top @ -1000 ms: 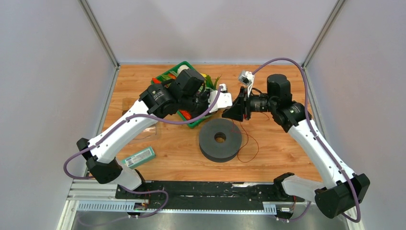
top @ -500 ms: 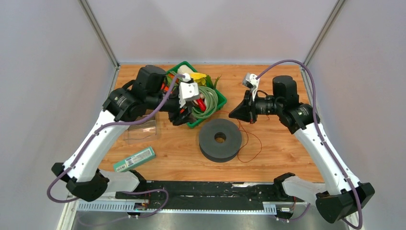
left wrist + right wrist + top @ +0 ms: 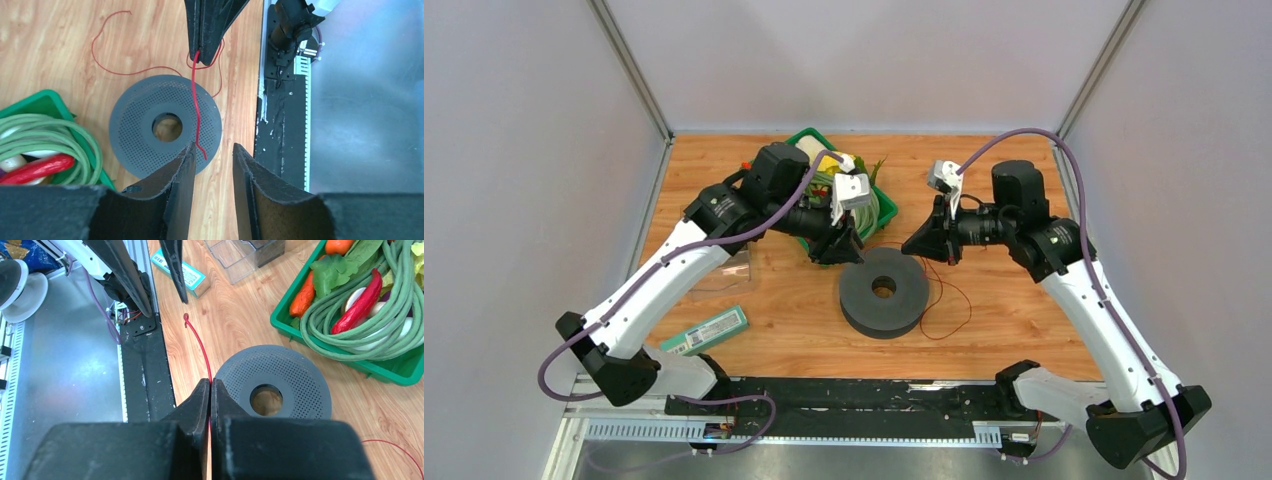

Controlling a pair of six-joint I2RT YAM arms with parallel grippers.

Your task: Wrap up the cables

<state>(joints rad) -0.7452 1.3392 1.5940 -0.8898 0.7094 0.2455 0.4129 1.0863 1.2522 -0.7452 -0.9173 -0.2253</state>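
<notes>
The right gripper (image 3: 210,386) has its jaws pressed together on the thin red wire (image 3: 195,100). The wire runs from them across the disc to the left gripper (image 3: 214,146), whose jaws stand partly apart with the wire's kinked free end just beside one fingertip; contact is unclear. Both hover over the grey disc (image 3: 864,297), left at its 11 o'clock and right at its 1 o'clock, on a wood-grain table (image 3: 1014,320) between plain pale panels (image 3: 524,200), with slack wire looping at the disc's 3 to 4 o'clock. The disc is flat, round and finely perforated with a centre hole, and a green plastic tray (image 3: 385,375) of vegetables (image 3: 370,292) sits at its 11 o'clock.
</notes>
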